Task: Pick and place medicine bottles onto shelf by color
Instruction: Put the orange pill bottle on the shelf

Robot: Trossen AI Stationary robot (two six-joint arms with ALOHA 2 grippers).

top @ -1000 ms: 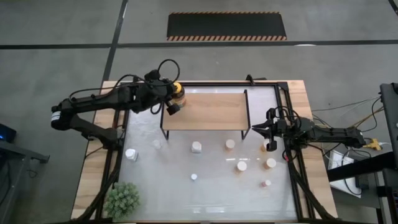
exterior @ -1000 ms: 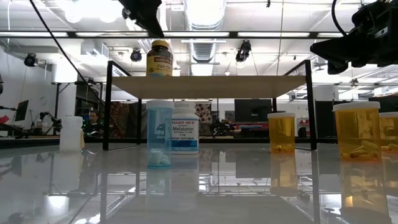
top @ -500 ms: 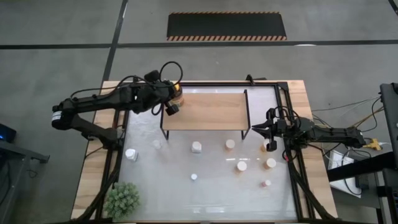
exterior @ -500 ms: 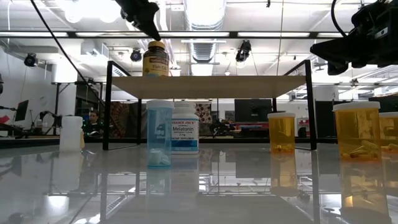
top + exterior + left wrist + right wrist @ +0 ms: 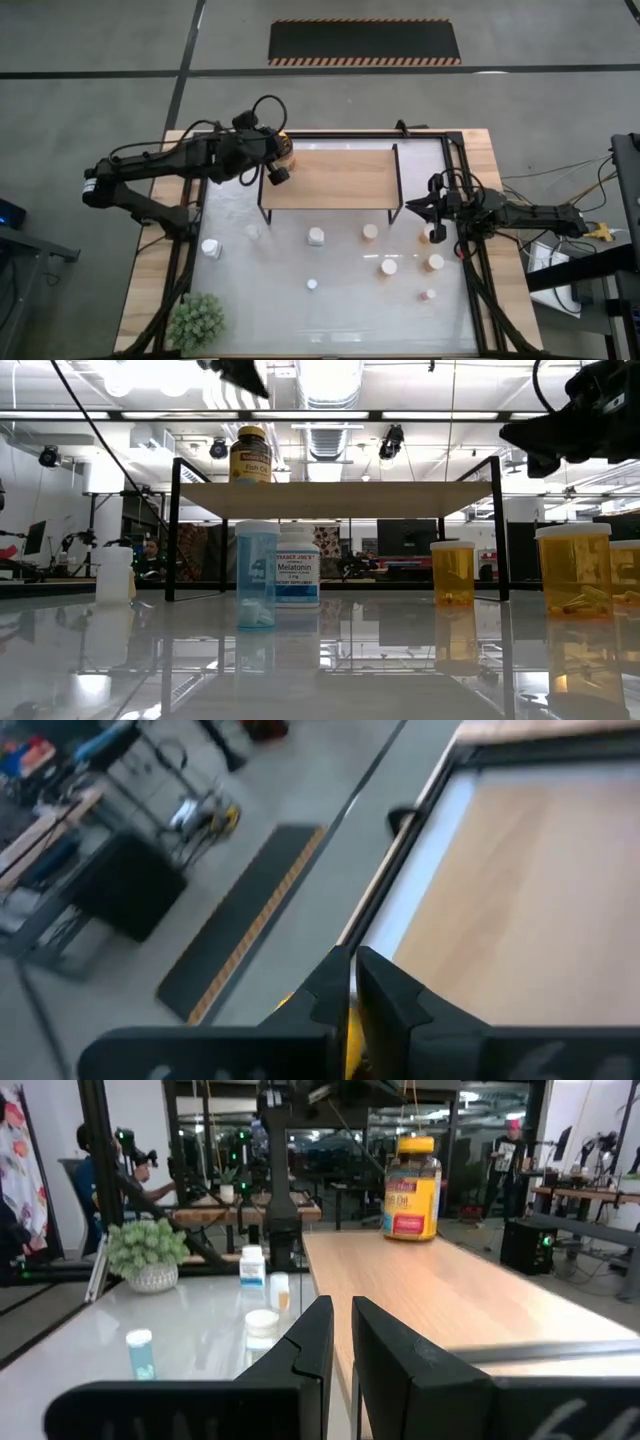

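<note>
Amber jar (image 5: 250,455) below narrow-jawed left gripper (image 5: 277,172): rigid, probably smooth-walled, best gripped around the body under the lid.

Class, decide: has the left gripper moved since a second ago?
Yes. In the low view the left gripper has risen, farther above the amber jar on the shelf.

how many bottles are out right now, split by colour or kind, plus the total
large amber jar with yellow lid, on the light-wood shelf: 1
white bottles: 2
clear bluish bottle: 1
orange pale-capped bottles: 4
tiny pale-topped bottles: 2
total: 10
</note>
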